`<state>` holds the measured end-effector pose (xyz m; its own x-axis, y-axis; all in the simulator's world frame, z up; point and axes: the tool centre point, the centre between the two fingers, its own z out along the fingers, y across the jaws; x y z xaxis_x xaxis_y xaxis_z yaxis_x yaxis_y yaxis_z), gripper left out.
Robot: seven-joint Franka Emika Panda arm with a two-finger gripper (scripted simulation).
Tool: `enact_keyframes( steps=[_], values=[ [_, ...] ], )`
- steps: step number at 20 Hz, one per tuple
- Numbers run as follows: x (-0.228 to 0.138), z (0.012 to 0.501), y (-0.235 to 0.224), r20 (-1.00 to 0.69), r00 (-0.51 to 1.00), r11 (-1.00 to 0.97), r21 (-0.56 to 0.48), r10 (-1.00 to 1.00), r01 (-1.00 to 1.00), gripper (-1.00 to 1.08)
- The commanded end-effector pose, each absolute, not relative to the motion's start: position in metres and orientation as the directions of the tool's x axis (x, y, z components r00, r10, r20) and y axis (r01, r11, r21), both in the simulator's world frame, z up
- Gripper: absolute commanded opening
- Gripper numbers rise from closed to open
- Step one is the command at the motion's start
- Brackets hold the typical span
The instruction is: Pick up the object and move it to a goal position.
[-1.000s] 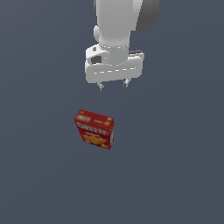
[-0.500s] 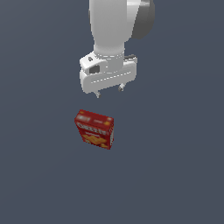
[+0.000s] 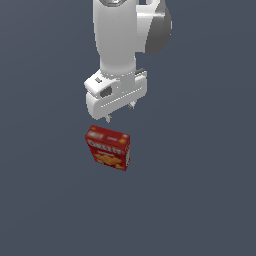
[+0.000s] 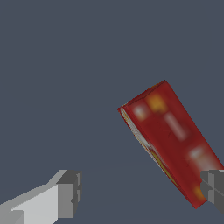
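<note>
The object, a small red box (image 3: pixel 108 147) with white lettering and a yellow-orange cracker picture, stands upright on the dark grey floor. My gripper (image 3: pixel 120 112) hangs just above and behind it, turned at an angle, open and holding nothing. In the wrist view the red box (image 4: pixel 170 138) shows its top face and lies slanted, close to one grey fingertip (image 4: pixel 213 188); the other fingertip (image 4: pixel 69 193) stands far from it with bare floor in between.
The white arm (image 3: pixel 120 45) rises straight up out of the exterior view above the gripper. Nothing but flat dark grey floor (image 3: pixel 200 190) surrounds the box.
The gripper has come down toward the box, twisted about its vertical axis, and shifted toward the exterior view's left. The box has not moved.
</note>
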<state>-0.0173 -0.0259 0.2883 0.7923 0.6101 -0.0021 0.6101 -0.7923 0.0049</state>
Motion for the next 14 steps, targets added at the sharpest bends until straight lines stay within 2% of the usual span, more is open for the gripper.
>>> enact_keyframes(
  steps=[1,14],
  values=[
    [-0.012,0.284,-0.031,-0.003,0.754,-0.754,0.005,0.657,0.657,1.00],
    [0.013,0.262,-0.056,-0.004,0.523,-0.523,0.002,0.852,0.852,1.00]
  ],
)
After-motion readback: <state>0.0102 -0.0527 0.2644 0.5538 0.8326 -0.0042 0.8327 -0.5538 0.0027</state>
